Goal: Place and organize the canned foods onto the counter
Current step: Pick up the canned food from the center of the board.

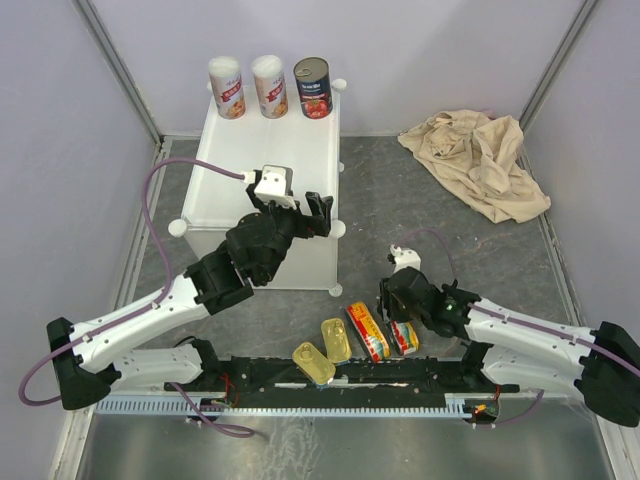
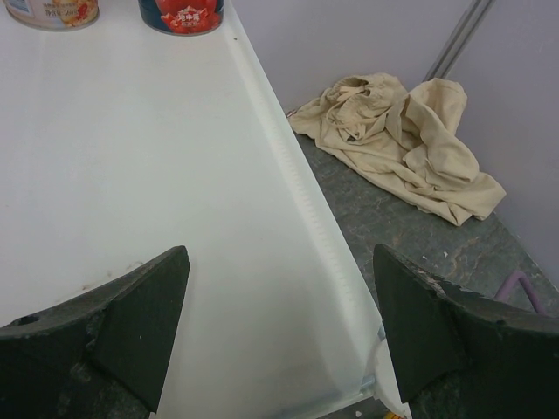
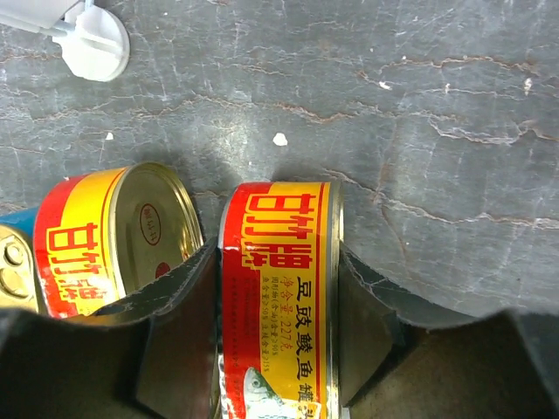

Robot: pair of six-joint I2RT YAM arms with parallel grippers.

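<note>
Top external view: two white-and-red cans [image 1: 228, 90] and a dark red-labelled can [image 1: 312, 88] stand in a row at the far edge of the white cabinet [image 1: 270, 180]. Two gold rectangular tins [image 1: 336, 338] lie on the grey tabletop [image 1: 400, 200] near the arm bases. Beside them a red-yellow oblong tin [image 1: 404, 337] sits under the right arm [image 1: 530, 340], with its twin [image 1: 367, 331] next to it. A beige cloth [image 1: 478, 160] lies crumpled well apart. Left wrist view: the left fingers [image 2: 131, 332] are spread wide over the cabinet's bare top [image 2: 157, 175] and hold nothing. Right wrist view: the right fingers [image 3: 179, 349] press against both sides of the red-yellow oblong tin [image 3: 279, 288], pinching it. The twin [image 3: 113, 236] is just beside the left-hand finger and a round cabinet knob [image 3: 92, 39] lies beyond. The tin is probably rigid steel, fairly heavy for its size, with a glossy printed wall that could slip. It appears to stand on edge, so a hold across the two flat faces near mid-length, as here, seems sound. A grip nearer one end might let it swing when lifted.
</note>
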